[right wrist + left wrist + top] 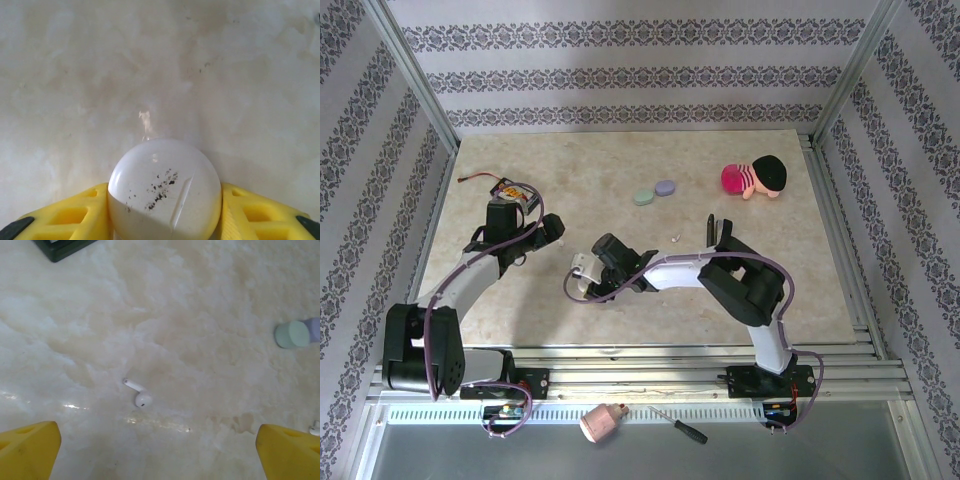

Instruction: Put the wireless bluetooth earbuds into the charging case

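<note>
While the left gripper (157, 452) hangs spread, the right gripper (165, 202), reaching leftward, pinches the charging case (164, 172).

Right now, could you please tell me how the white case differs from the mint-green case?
The white case is white with dark specks; the mint-green case is plain pale green. The white case sits between the yellow fingers of the right gripper, while the mint-green case lies free on the table, right beside a lilac case. Both are smooth, rounded pebble shapes.
</note>
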Controlling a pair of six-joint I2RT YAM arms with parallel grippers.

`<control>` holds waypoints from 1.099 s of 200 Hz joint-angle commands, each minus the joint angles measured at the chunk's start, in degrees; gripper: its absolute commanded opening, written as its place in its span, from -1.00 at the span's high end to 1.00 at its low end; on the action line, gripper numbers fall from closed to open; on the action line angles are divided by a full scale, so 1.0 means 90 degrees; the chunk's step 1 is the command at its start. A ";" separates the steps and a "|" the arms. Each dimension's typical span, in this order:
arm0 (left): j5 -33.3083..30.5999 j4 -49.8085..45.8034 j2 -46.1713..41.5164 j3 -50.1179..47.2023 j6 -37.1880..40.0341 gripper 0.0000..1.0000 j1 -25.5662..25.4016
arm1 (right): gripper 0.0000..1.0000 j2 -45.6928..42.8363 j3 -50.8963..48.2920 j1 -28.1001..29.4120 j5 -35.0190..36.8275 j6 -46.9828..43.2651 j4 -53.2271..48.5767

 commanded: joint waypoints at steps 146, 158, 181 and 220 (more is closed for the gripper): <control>0.4418 0.2151 -0.0654 -0.0498 -0.0100 -0.55 -0.1464 | 0.19 -0.3457 -0.1328 -0.0794 0.0039 -0.1174 -0.0127; 0.4626 0.2208 -0.0522 -0.0411 -0.0137 -0.48 -0.1590 | 0.19 -0.3553 -0.1315 -0.0787 -0.0077 -0.1165 -0.0131; 0.4905 0.2285 -0.0369 -0.0317 -0.0201 -0.28 -0.1772 | 0.20 -0.3685 -0.1311 -0.0785 -0.0087 -0.1182 -0.0140; 0.5113 0.2672 -0.0328 -0.0329 -0.0395 0.19 -0.1804 | 0.20 -0.3764 -0.1321 -0.0775 -0.0130 -0.1241 -0.0170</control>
